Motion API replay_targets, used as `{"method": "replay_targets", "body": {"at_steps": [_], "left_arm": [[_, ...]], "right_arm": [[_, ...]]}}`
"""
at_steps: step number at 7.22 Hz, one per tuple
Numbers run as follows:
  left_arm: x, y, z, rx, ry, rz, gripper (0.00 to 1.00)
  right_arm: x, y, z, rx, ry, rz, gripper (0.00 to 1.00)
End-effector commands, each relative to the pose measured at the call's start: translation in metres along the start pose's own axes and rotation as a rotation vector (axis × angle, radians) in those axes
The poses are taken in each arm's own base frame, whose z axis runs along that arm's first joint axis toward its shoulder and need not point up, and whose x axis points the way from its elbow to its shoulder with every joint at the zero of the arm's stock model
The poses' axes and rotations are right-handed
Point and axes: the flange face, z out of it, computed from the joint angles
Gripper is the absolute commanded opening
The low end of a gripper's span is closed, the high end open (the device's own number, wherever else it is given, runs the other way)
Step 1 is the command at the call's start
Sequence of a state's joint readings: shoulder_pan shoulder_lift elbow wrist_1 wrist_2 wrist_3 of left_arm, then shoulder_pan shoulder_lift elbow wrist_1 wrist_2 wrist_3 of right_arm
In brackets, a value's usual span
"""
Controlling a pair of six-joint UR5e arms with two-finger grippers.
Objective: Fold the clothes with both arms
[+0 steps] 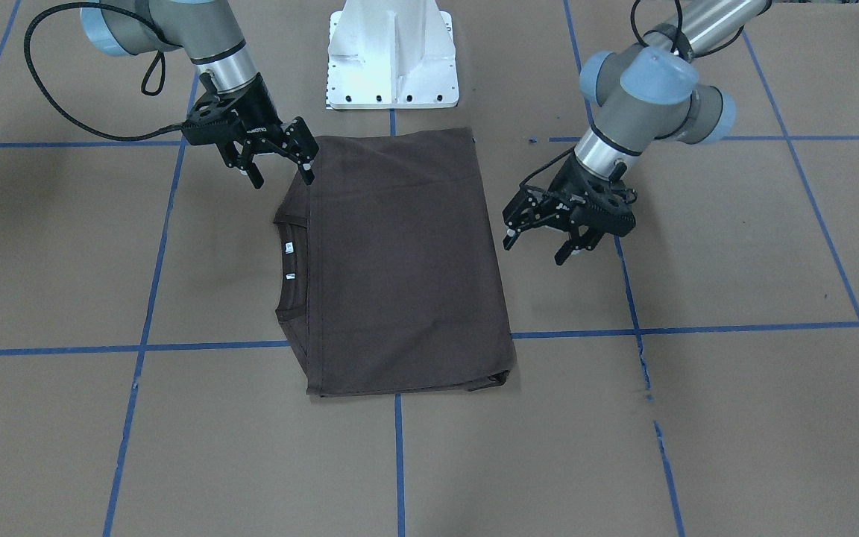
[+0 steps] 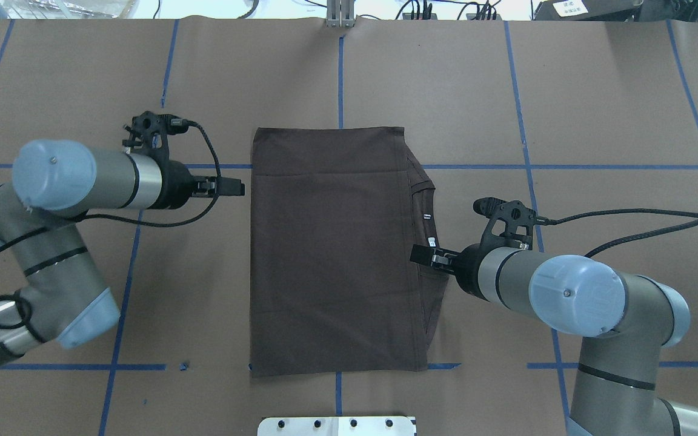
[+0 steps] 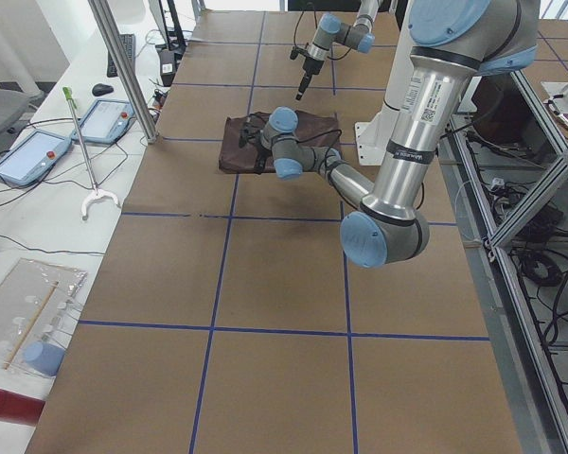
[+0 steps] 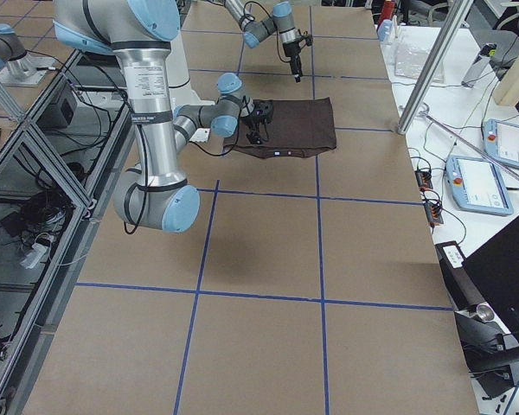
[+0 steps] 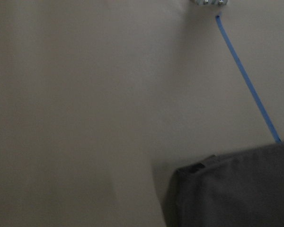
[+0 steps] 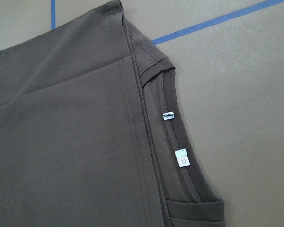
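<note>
Folding is probably nearing completion: T-shirt (image 1: 400, 261) is lying folded at desk (image 1: 735, 246) centre. Left arm (image 1: 653, 97) and right arm (image 1: 213, 45) jaws are standing apart, flanking it; next fold is likely requiring edge grasps.

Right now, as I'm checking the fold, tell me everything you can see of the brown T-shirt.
The T-shirt is dark brown, soft matte knit, folded into a flat rectangle on the table. Along one long edge the collar and two white neck tags peek out. The open right gripper hangs over that edge, contact unclear; the open left gripper stands clear of the opposite side.
</note>
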State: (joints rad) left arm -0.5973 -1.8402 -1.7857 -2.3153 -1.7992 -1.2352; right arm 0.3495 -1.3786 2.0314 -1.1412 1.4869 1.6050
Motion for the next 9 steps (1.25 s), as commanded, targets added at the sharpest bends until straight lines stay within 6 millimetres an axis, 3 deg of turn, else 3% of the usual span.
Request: {"method": "replay_targets", "body": {"at_steps": [1,2,3,6,9], "left_arm": [[0.018,0.102,-0.036,-0.037,0.036,-0.189,0.92],[0.033,0.145,-0.025,-0.019,0.029,-0.299,0.73],[0.042,0.175,-0.013,-0.024,-0.017,-0.334,0.7],[0.079,0.214,0.008,-0.073,-0.088,-0.406,0.69],[0.085,0.247,0.011,-0.093,-0.103,-0.456,0.65]], "right_arm": [[0.001,-0.002,-0.003,0.02,-0.013,0.077,1.0],[0.002,-0.002,-0.003,0.022,-0.011,0.077,1.0],[0.002,-0.002,-0.003,0.023,-0.012,0.077,1.0],[0.002,-0.002,-0.003,0.025,-0.012,0.077,1.0],[0.003,-0.001,-0.002,0.024,-0.009,0.076,1.0]]}}
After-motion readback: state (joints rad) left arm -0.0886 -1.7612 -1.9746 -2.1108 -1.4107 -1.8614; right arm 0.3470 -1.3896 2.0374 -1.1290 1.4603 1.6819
